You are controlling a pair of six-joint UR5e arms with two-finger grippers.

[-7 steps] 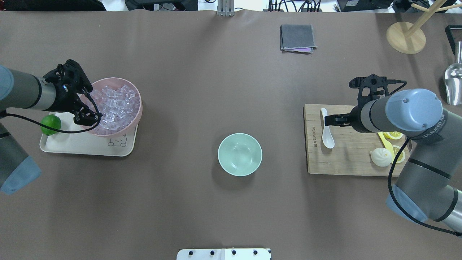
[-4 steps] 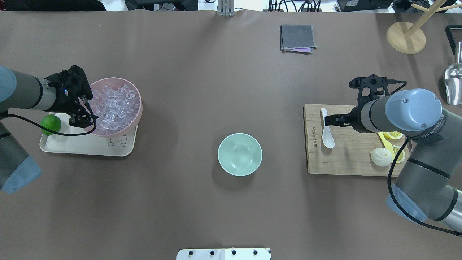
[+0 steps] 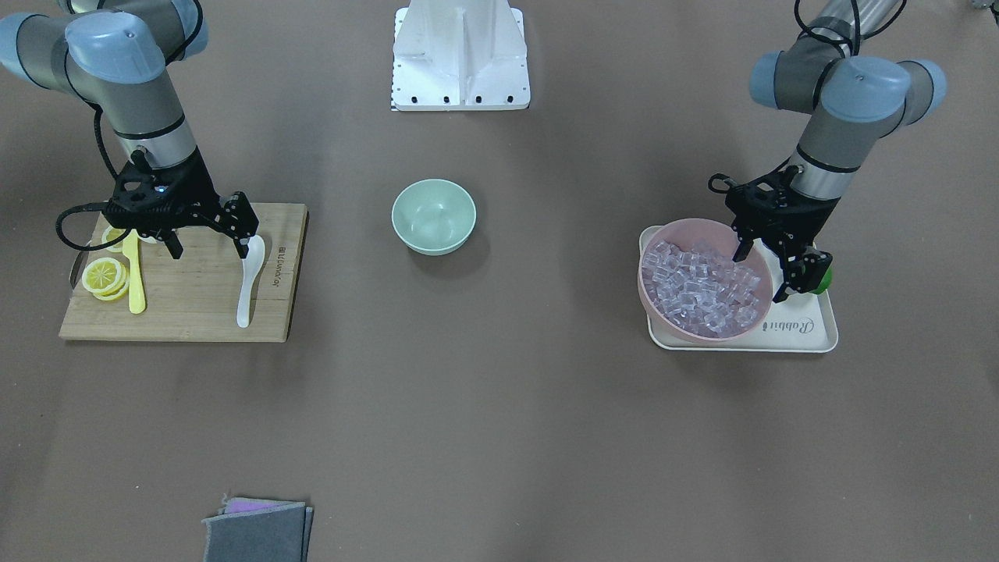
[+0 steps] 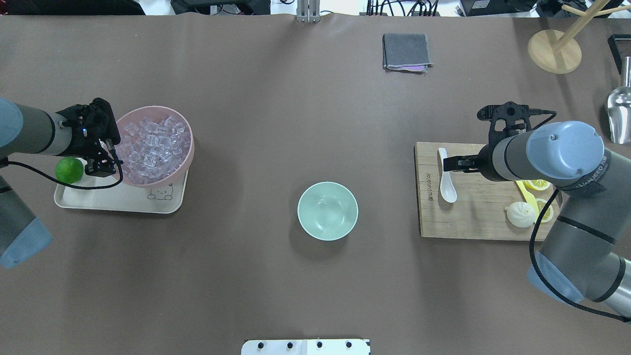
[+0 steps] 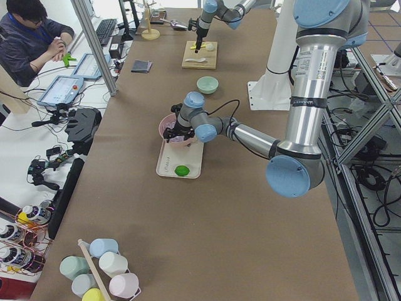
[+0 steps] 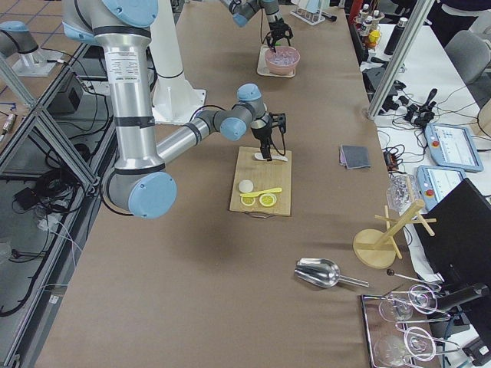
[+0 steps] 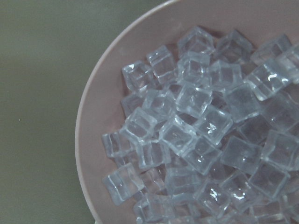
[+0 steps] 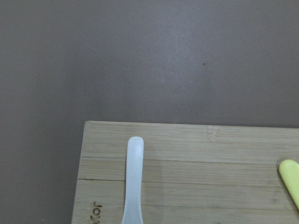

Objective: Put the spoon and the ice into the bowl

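Observation:
The mint-green bowl [image 4: 328,211] stands empty at mid-table, also in the front view [image 3: 434,215]. The white spoon [image 4: 447,181] lies on the wooden cutting board [image 4: 473,217], scoop towards the robot. My right gripper [image 3: 207,246] is open just above the board, one finger [image 3: 243,234] beside the spoon's scoop. Its wrist view shows the spoon's handle [image 8: 133,177]. Clear ice cubes [image 4: 153,145] fill the pink bowl [image 4: 189,157]. My left gripper [image 3: 761,272] is open and straddles that bowl's rim, holding nothing. Its wrist view shows the ice [image 7: 196,135].
The pink bowl sits on a cream tray [image 4: 118,199] with a lime [image 4: 69,169]. Lemon slices [image 4: 537,185], a yellow knife [image 3: 135,273] and a white bun [image 4: 520,214] lie on the board. A grey cloth [image 4: 406,52], wooden stand [image 4: 554,52] and metal scoop [image 4: 620,113] are at the far side.
My left gripper has drawn back from over the ice towards the pink bowl's rim on the lime's side. The right arm and the spoon have not moved.

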